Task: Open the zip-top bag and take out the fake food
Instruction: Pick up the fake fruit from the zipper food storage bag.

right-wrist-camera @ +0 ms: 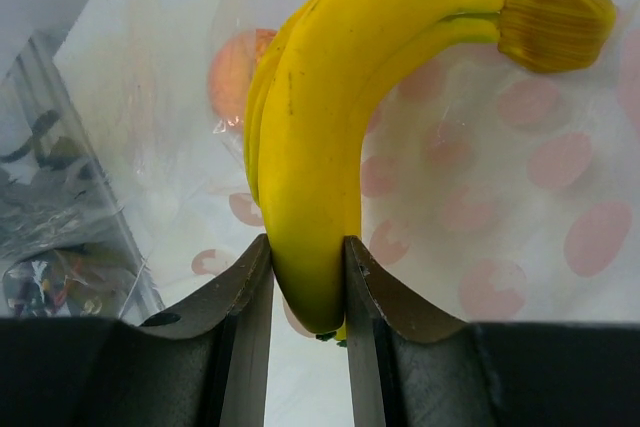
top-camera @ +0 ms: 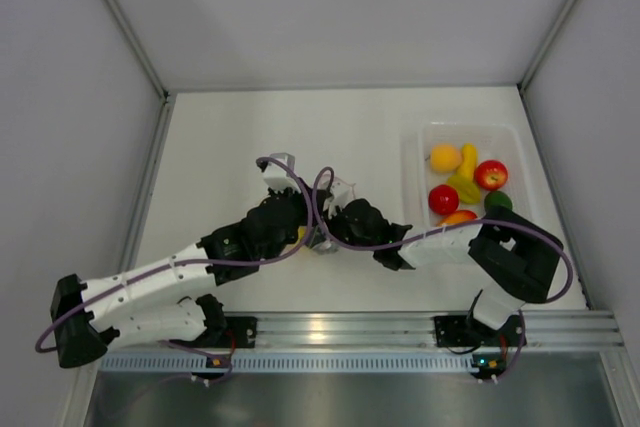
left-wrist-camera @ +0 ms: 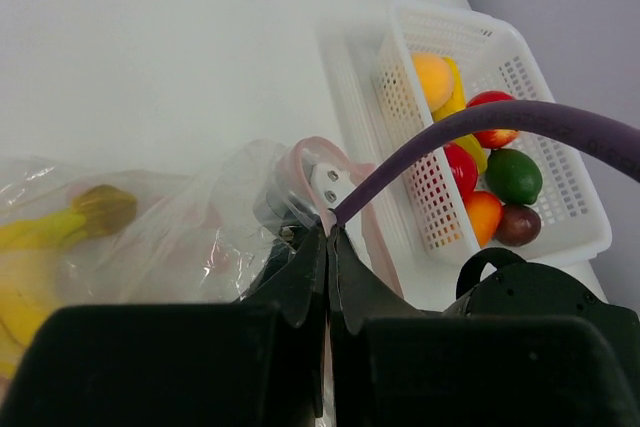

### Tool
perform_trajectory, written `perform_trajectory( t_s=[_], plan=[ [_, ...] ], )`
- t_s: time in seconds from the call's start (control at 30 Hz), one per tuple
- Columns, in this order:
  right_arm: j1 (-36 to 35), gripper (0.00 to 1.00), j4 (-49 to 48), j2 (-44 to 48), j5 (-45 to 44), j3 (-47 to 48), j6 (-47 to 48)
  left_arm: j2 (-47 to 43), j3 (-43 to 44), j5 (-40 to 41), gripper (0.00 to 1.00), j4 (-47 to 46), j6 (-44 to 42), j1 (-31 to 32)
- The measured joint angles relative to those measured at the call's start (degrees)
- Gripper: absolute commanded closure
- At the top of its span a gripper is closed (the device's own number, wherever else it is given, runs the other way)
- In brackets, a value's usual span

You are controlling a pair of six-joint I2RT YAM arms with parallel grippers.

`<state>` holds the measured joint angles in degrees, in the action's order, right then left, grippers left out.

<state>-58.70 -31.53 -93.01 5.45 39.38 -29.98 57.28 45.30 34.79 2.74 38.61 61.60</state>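
The zip-top bag (left-wrist-camera: 180, 232) is clear, crinkly plastic with a pink zip strip (left-wrist-camera: 300, 152), and it lies mid-table under both wrists. My left gripper (left-wrist-camera: 328, 239) is shut on the bag's edge by the strip. Inside the bag is a bunch of yellow fake bananas (right-wrist-camera: 310, 137). My right gripper (right-wrist-camera: 308, 269) reaches into the bag (right-wrist-camera: 520, 197) and is shut on the bananas' lower end. In the top view both grippers meet over the bag, and only a yellow bit of banana (top-camera: 303, 234) shows between them.
A white perforated tray (top-camera: 425, 139) stands at the right with fake food in it: an orange piece (top-camera: 445, 158), a red apple (top-camera: 490, 175), a tomato (top-camera: 443, 199), a lime (top-camera: 498, 202) and a dark purple piece (left-wrist-camera: 518, 225). A purple cable (left-wrist-camera: 480, 125) crosses the left wrist view.
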Motion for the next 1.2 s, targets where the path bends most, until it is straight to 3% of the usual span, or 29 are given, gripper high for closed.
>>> perform_trajectory(
  t_s=[0.47, 0.93, 1.2],
  plan=[
    [0.0, 1.0, 6.91, 5.25, -5.03, -0.37, -1.14, -0.94, -3.06, -3.15, 1.0, -6.27, -0.5, 0.02],
    [-0.76, 1.0, 8.11, 6.88, -8.61, -0.26, -2.03, -3.52, -7.5, 3.96, 1.0, -5.73, 2.08, 0.04],
    [-1.46, 1.0, 19.65, 10.14, -12.63, 5.7, -1.97, -1.4, -7.58, 2.29, 1.0, -7.08, 1.57, -0.09]
  ],
)
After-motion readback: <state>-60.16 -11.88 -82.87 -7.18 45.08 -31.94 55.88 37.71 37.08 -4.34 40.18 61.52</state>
